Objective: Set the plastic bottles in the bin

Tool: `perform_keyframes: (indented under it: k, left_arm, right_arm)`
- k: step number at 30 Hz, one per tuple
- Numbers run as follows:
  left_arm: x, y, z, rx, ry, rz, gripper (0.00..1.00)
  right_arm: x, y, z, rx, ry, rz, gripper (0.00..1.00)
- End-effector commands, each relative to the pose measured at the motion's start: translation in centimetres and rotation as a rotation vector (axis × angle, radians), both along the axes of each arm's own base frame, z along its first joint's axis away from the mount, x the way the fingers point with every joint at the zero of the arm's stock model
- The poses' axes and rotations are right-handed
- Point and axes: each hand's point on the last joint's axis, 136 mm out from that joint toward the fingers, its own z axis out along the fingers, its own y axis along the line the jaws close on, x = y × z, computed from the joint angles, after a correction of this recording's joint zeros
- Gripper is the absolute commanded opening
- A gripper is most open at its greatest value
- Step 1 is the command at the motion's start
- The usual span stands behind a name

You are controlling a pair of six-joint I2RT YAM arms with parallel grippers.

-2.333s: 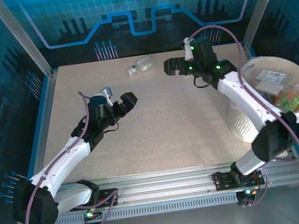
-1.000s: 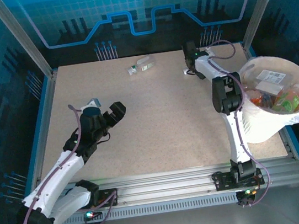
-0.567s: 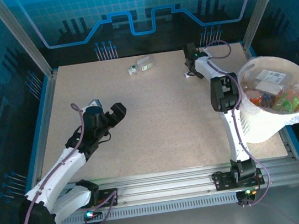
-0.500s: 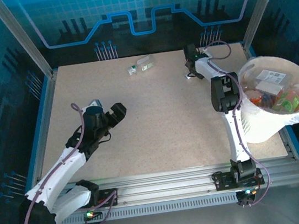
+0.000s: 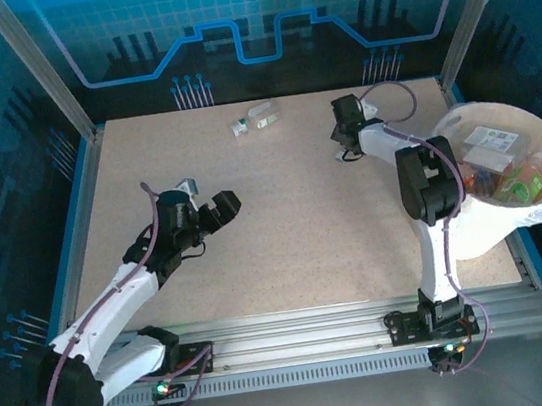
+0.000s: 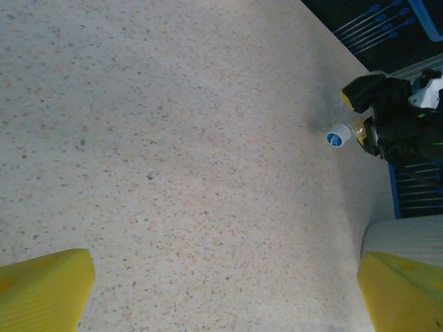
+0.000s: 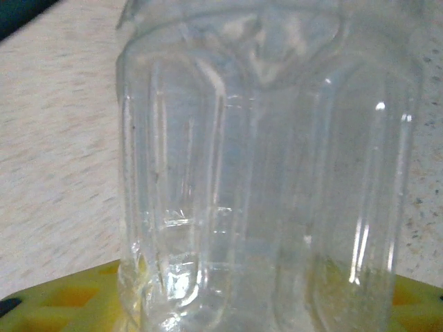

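Bottles (image 5: pixel 261 116) lie at twelve o'clock on the table (image 5: pixel 308 248). The bin (image 5: pixel 471 225) sits at three, and my left gripper (image 5: pixel 220 210) is spread wide. Left wrist: clear bottle (image 6: pixel 354 129) at two, at my right gripper (image 6: pixel 379 124). Right wrist: it rests against my pad (image 7: pixel 62 304); clenched or not, I cannot tell.

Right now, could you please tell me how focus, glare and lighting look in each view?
Right wrist view: the clear ribbed plastic bottle sits very close, slightly soft, with white glints on its ribs. Left wrist view: the speckled beige tabletop is sharp and evenly lit. Top external view: blue-lit back wall, no harsh shadows.
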Motion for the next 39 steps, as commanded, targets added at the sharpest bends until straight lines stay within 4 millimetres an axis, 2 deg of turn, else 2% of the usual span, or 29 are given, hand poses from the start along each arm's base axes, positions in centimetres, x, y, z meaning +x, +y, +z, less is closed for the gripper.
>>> perform_keyframes:
  k: [1,7,10,14,22,27,31,35,39]
  left_arm:
    - [0.7,-1.0,2.2,-0.030,-0.078,-0.053,0.99]
    - [0.7,-2.6,2.2,-0.061,-0.058,-0.123,0.99]
    - [0.6,-4.1,2.0,-0.035,-0.039,-0.185,0.99]
    - [0.2,-6.7,2.8,-0.008,-0.072,-0.273,0.99]
    - [-0.1,-10.8,5.5,-0.025,-0.163,-0.413,0.99]
    - [0.1,-12.6,6.6,-0.042,-0.191,-0.470,0.99]
    - [0.2,-14.0,7.3,-0.067,-0.209,-0.500,0.99]
    - [0.7,-14.9,7.6,-0.094,-0.206,-0.511,0.99]
    - [1.3,-15.6,7.6,-0.109,-0.202,-0.511,0.99]
  right_arm:
    - [0.2,3.3,5.2,-0.043,-0.145,0.161,0.56]
    - [-3.7,7.2,8.6,-0.089,-0.206,0.327,0.52]
    - [-5.6,9.0,10.0,-0.085,-0.219,0.413,0.50]
    - [-8.2,10.9,11.7,-0.084,-0.224,0.504,0.47]
    - [-13.3,12.0,16.6,-0.135,-0.300,0.631,0.42]
    - [-16.2,11.8,20.4,-0.149,-0.364,0.701,0.38]
    - [-18.4,10.5,24.0,-0.195,-0.400,0.727,0.37]
    - [-20.5,6.7,27.8,-0.340,-0.400,0.661,0.38]
    - [-22.5,2.4,30.4,-0.507,-0.373,0.570,0.38]
